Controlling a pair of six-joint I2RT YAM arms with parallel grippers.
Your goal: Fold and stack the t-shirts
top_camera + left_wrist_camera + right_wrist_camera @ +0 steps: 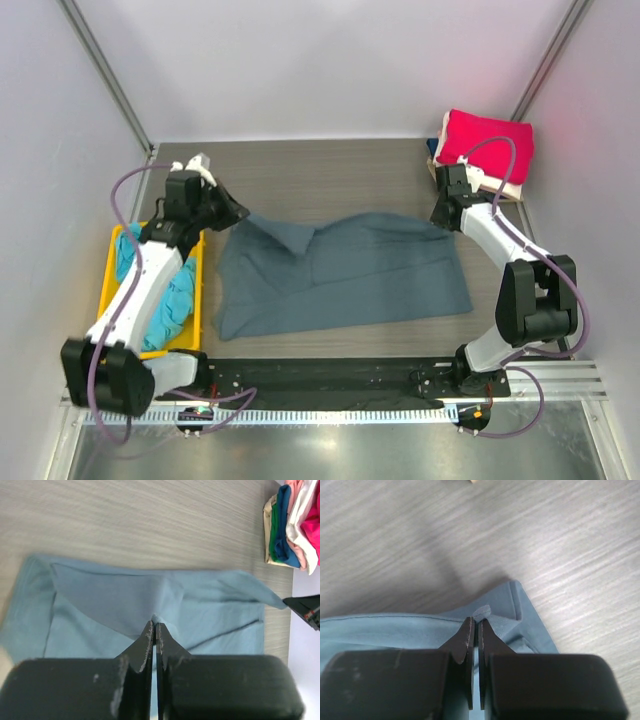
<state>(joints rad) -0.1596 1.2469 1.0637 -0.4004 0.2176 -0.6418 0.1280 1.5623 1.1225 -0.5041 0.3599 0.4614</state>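
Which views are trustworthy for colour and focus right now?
Top external: sharp, even light, pink tint on the right wall beside the crimson t-shirt. Left wrist: the grey-blue t-shirt reads paler; left hand soft up close. Right wrist: soft shadow on the table beyond the right hand.

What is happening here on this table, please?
Two robot arms are handling a grey shirt spread on the table. The left end effector is shut on its far left corner and the right end effector on its far right corner. A stack of folded shirts sits at the far right, and a teal shirt lies in the bin on the left.
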